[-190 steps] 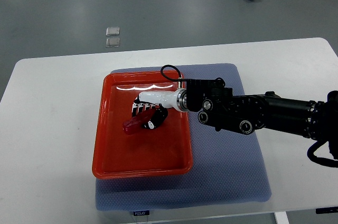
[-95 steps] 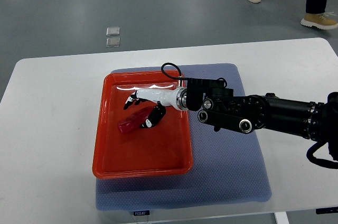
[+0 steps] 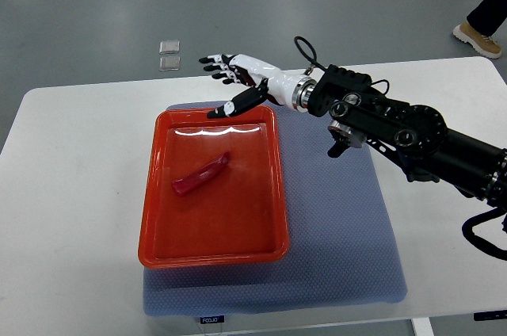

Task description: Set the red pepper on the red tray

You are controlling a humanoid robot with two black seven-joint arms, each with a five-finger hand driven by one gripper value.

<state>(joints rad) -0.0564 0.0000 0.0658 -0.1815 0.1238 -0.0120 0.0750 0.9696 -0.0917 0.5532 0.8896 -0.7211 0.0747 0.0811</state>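
A long red pepper [image 3: 201, 175] lies at a slant on the floor of the red tray [image 3: 156, 225], a little above the tray's middle. My right hand [image 3: 228, 82] hovers above the tray's far rim, well off the pepper, its white and black fingers spread and holding nothing. Its black arm [image 3: 404, 126] runs in from the right edge. The left arm is out of the picture.
The tray rests on a blue-grey mat [image 3: 341, 225] on a white table [image 3: 79, 193]. Two small clear squares [image 3: 169, 54] lie on the floor beyond the table. A person's shoe and leg [image 3: 479, 31] show at the top right.
My right hand let go of the pepper, which now lies loose in the tray. The hand rose and drew back past the tray's far rim with its fingers spread.
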